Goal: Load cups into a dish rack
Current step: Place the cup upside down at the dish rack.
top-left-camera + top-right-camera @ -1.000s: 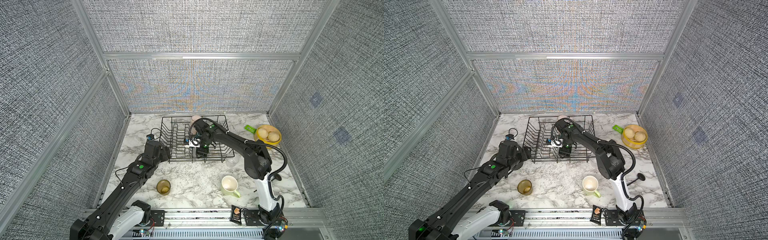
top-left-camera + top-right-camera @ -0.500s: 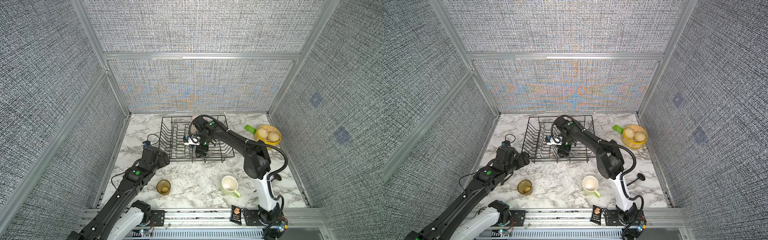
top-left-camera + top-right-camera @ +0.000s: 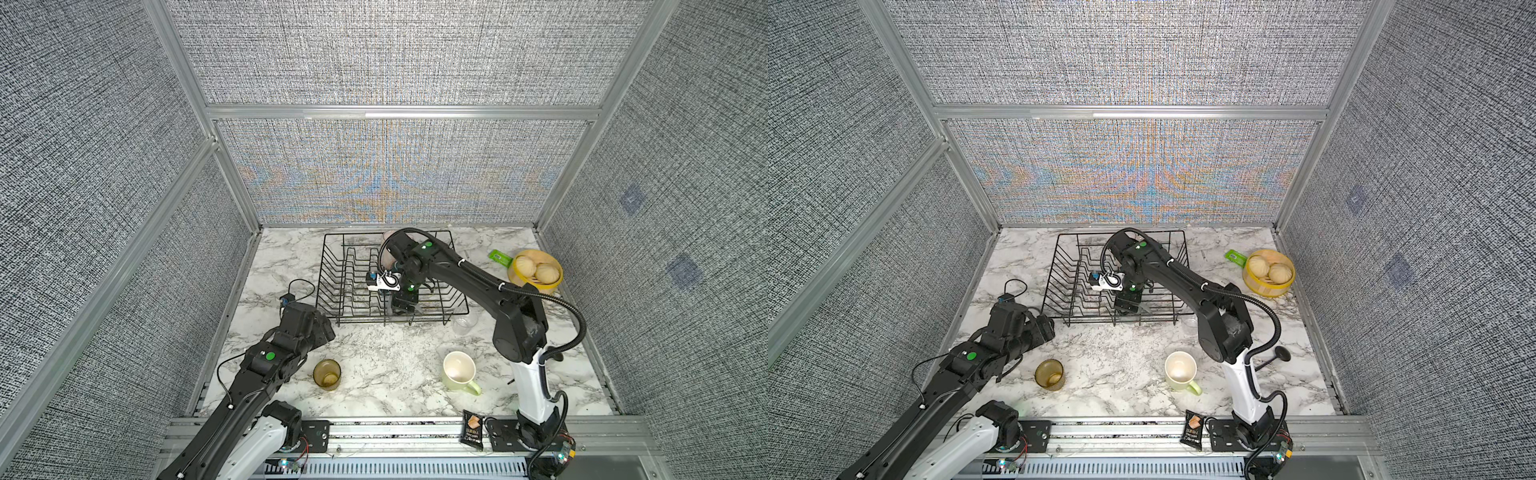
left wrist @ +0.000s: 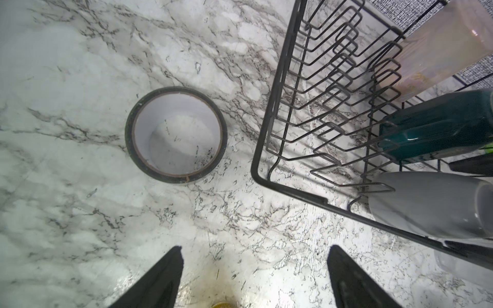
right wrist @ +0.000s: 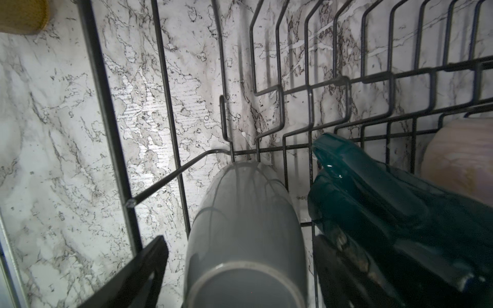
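At the back edge of the table (image 3: 395,357), the dish rack (image 3: 332,270) holds the pink mug (image 5: 458,165), teal mug (image 5: 386,200) and grey mug (image 5: 240,192); the right gripper (image 5: 241,248) stands open astride the grey mug, unclamped. The left gripper (image 4: 255,248), spread wide and empty, hovers by the rack's front left corner. The green mug (image 3: 458,370) and amber tumbler (image 3: 327,374) stand near the front edge, and the clear glass (image 3: 464,325) is just beside the rack.
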`<state>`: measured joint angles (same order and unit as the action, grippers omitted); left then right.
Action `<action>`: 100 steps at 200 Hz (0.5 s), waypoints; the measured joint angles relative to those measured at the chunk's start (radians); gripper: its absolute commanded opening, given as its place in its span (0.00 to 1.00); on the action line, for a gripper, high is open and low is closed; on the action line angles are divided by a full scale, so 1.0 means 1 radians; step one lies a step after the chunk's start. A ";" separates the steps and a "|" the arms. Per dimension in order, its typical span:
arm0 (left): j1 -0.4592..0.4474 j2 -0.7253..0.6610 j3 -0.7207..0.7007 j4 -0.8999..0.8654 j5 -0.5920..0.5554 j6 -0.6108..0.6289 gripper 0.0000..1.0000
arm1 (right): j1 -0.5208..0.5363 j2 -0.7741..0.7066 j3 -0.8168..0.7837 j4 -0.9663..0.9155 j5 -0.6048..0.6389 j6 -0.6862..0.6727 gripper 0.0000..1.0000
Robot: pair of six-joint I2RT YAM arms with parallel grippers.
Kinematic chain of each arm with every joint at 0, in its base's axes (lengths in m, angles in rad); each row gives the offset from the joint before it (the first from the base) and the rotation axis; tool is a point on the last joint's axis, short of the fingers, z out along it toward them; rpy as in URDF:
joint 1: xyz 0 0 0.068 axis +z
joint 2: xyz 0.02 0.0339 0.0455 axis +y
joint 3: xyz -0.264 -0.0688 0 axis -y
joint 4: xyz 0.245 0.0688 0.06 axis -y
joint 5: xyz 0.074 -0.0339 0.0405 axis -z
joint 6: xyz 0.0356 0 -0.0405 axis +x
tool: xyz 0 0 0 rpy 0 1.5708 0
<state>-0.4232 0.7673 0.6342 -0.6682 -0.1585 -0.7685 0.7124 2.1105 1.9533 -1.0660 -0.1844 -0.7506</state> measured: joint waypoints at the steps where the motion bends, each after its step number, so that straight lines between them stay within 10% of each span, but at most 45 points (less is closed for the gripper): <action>1: 0.000 0.000 0.000 -0.001 0.001 -0.001 0.86 | 0.000 0.000 0.001 -0.001 0.000 0.001 0.87; 100: 0.000 -0.003 -0.016 -0.116 0.021 -0.106 0.82 | -0.006 -0.016 -0.063 0.018 0.044 0.079 0.73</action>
<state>-0.4236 0.7639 0.6182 -0.7837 -0.1379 -0.8742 0.7063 2.0945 1.8900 -1.0477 -0.1402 -0.6716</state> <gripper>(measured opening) 0.826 0.754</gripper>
